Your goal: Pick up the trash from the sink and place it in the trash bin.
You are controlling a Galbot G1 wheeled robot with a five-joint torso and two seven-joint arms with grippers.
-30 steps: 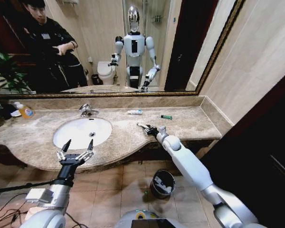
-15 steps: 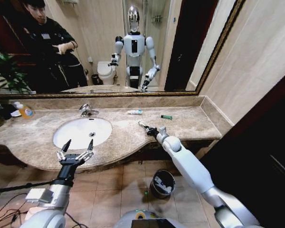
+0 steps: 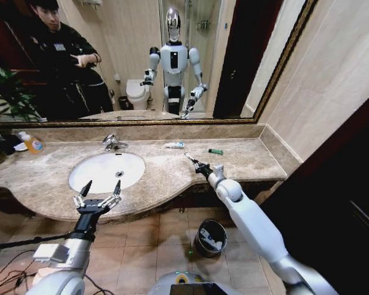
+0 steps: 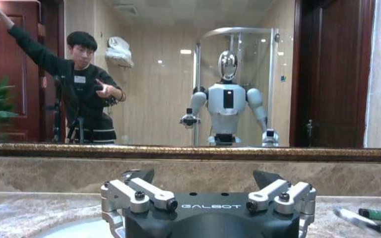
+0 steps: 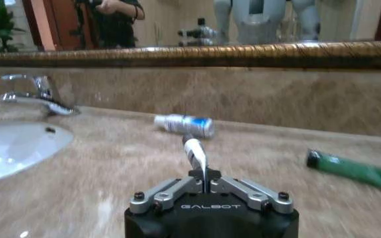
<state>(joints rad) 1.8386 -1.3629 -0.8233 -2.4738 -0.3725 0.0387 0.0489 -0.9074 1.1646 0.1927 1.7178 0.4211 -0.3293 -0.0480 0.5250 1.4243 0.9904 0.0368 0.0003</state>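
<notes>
My right gripper [image 5: 206, 174], above the counter [image 3: 166, 175], is clenched on a thin white-and-blue tube [image 5: 194, 151], my left gripper [image 3: 98, 195] hangs spread before the white sink [image 3: 104, 170], and the dark trash bin [image 3: 210, 238] on the floor holds white litter.

The sink [image 3: 106, 171] sits left in the counter [image 3: 246, 161]; a tube [image 3: 174, 145] and a green tube with a black cap lie to its right. The bin [image 3: 210, 238] stands on the floor below.

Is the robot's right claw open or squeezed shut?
Shut. The right gripper has its fingers pressed together on a thin white-and-blue tube sticking out from them.
</notes>
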